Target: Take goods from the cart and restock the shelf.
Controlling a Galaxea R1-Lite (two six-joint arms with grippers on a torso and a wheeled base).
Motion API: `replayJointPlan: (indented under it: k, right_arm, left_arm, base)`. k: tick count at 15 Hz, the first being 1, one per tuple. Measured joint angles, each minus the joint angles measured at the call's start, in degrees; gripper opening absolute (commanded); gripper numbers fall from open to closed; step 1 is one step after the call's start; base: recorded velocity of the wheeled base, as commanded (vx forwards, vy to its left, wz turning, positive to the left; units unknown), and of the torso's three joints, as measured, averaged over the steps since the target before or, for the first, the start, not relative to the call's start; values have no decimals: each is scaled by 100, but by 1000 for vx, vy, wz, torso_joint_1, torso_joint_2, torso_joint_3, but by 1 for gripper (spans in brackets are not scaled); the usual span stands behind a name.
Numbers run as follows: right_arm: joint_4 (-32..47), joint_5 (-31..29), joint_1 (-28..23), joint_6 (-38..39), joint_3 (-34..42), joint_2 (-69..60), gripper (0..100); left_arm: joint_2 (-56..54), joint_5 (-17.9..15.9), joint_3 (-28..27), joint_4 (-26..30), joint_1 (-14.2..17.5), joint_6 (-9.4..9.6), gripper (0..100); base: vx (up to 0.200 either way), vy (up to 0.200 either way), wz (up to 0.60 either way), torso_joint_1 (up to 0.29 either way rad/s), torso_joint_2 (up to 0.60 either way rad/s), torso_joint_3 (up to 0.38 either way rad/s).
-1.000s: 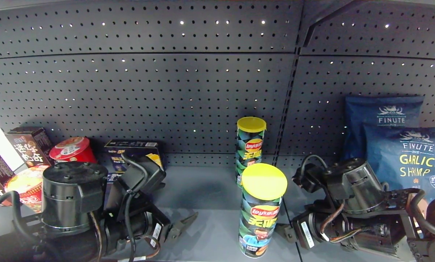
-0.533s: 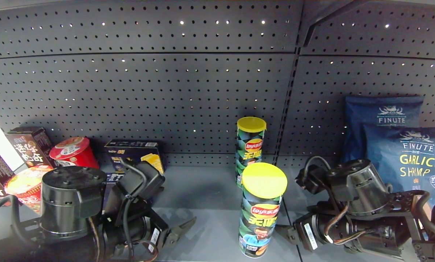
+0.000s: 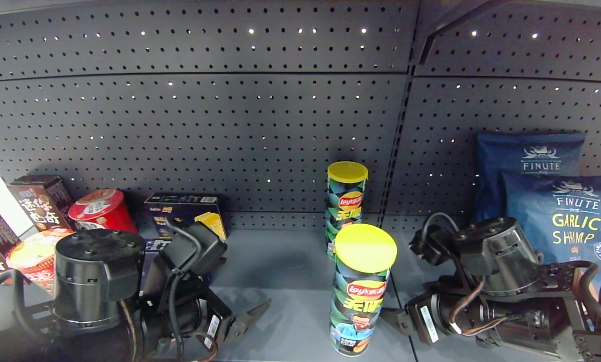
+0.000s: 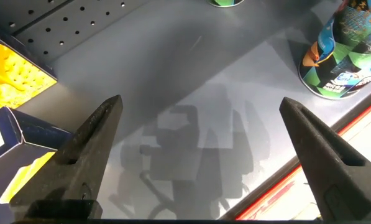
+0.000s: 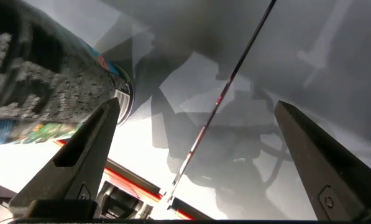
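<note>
Two chip cans with yellow lids stand on the grey shelf (image 3: 285, 266). The front can (image 3: 362, 294) is near the shelf's front edge and the back can (image 3: 347, 203) is by the pegboard wall. My left gripper (image 3: 252, 315) hovers low over the shelf, left of the front can, open and holding nothing. In the left wrist view its fingers (image 4: 95, 155) spread wide over bare shelf, with the front can's base (image 4: 343, 59) off to one side. My right gripper (image 3: 392, 319) sits just right of the front can, open; the right wrist view shows the can (image 5: 45, 81) outside its fingers (image 5: 89, 155).
Blue snack bags (image 3: 556, 211) stand at the right behind my right arm. A dark blue box (image 3: 187, 210), a red noodle cup (image 3: 100, 207) and brown boxes (image 3: 41, 201) crowd the left. The shelf's red front edge (image 4: 278, 186) runs close under both grippers.
Both arms have barely moved. The cans have not moved.
</note>
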Motion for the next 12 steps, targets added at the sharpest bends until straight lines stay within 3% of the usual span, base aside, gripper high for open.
replayJointPlan:
  k: [12]
  right_arm:
    - [-95, 55, 43, 0, -96, 199, 100]
  left_arm:
    - [72, -60, -27, -99, 2, 0, 100]
  base:
    - [0, 0, 0, 0, 0, 0]
